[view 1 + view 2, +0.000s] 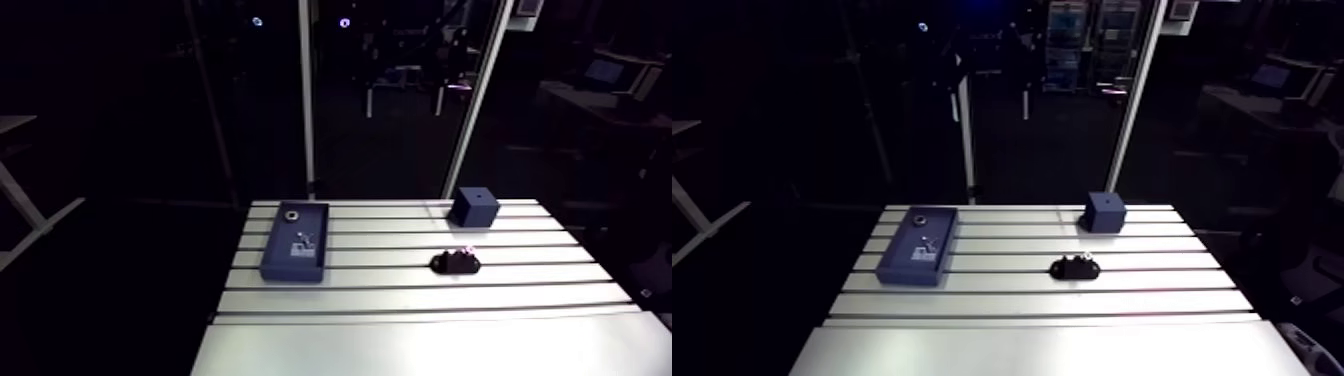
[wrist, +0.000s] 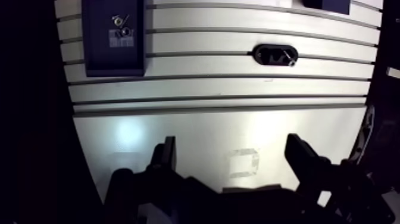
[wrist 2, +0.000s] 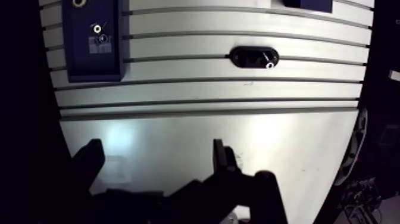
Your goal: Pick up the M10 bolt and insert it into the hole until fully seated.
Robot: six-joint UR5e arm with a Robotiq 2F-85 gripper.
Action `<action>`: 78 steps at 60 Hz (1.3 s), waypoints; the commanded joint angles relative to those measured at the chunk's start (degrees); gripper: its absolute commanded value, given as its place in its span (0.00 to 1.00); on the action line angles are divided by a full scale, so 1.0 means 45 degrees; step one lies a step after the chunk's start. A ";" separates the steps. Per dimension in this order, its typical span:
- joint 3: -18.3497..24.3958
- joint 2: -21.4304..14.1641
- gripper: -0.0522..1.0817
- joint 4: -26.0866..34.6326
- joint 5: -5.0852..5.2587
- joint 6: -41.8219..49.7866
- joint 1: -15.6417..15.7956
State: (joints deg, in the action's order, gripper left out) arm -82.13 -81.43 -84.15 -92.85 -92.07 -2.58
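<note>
A dark blue rectangular open tray lies on the slotted table's left part, well ahead of my gripper. It has a loose metal ring near its far end and small metal parts (image 2: 119, 21) at its middle; I cannot tell if one is the bolt. A black oval holder (image 2: 275, 55) with a shiny metal piece (image 3: 269, 64) at one end lies to the tray's right. In the wrist view my gripper (image 2: 232, 146) hangs above the bare near part of the table, fingers (image 2: 166, 154) open with nothing between them. The arm view does not show the gripper.
A dark blue cube (image 1: 473, 207) stands at the table's far right corner. The aluminium table (image 1: 400, 300) has long slots running left to right. Its near edge and left edge drop off into darkness.
</note>
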 commanded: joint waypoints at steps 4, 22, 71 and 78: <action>0.1424 0.1212 0.05 0.0058 0.0448 -0.0195 0.1179; 0.1505 0.1212 0.05 0.0078 0.0449 -0.0195 0.1232; 0.0126 0.0663 0.05 -0.0978 0.0214 -0.0956 0.0519; -0.0372 0.0291 0.05 -0.1428 0.0214 -0.1558 -0.0323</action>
State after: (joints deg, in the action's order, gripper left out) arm -80.24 -77.84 -87.40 -91.84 -95.53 0.61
